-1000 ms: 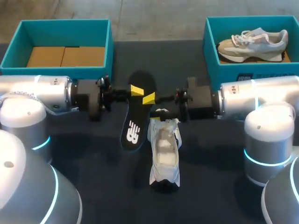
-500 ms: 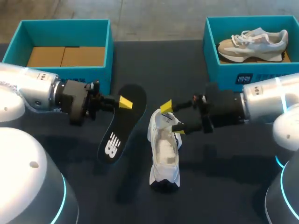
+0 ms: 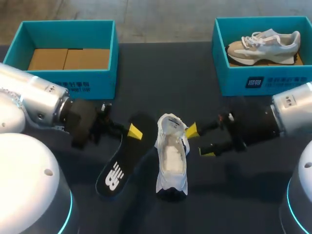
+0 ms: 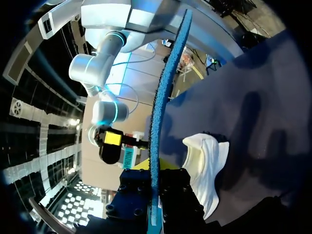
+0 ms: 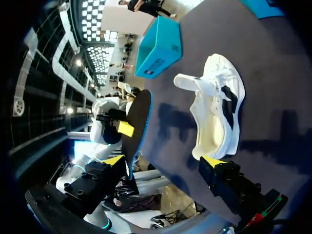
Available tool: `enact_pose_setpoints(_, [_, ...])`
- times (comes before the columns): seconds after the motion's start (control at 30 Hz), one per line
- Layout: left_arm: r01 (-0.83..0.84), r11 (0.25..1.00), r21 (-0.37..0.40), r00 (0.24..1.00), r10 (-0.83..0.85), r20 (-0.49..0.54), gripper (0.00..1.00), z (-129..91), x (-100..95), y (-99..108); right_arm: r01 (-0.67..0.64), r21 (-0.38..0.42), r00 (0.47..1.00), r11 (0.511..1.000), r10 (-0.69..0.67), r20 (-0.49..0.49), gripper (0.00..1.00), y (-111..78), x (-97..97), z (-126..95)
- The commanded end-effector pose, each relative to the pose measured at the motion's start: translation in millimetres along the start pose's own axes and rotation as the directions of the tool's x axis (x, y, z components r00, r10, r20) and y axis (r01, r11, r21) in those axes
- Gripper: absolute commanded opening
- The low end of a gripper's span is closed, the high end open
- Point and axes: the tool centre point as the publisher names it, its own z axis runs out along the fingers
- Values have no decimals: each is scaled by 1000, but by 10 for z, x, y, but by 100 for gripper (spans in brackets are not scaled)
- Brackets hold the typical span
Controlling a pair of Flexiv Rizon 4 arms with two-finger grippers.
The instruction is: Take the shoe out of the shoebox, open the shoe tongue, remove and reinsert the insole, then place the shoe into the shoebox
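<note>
Dark desk [image 3: 161, 68]: white shoe [image 3: 171, 158] at centre, long axis far-to-near, collar end near. Black insole [image 3: 122, 161] held in the air diagonally alongside, left pincer [image 3: 132, 130] clamped on its far end. Right pincer [image 3: 200, 141] agape just beside shoe.

Left gripper [image 3: 133, 131] raised, seemingly pinching insole [image 3: 117, 165] edge, right gripper [image 3: 200, 142] raised, jaws spread wide

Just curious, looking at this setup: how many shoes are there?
2. One white shoe stands on the table beside the insole; the other shoe lies in the shoebox at the far right. None seems hidden.
</note>
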Motion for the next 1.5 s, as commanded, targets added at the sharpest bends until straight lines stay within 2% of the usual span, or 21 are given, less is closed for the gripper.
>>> enact_pose_setpoints(0.03, [19,1000,4,1000,-18,-14,0,78,40,-147,13,16,1000,1000,-13,12,100,-179,-58,-426])
enact_pose_setpoints(0.33, [88,994,62,996,-87,-11,0,269,151,-396,32,132,998,991,-39,48,100,-298,-204,-515])
enact_pose_setpoints(0.83, [88,994,62,996,-87,-11,0,269,151,-396,32,132,998,991,-39,48,100,-298,-204,-515])
enact_pose_setpoints(1.03, [228,965,131,970,-237,58,0,380,179,-414,149,160,983,976,-163,81,100,-289,-323,-377])
enact_pose_setpoints(1.5, [305,942,141,949,-313,43,0,607,382,-417,262,249,960,932,-279,33,100,-346,-630,54])
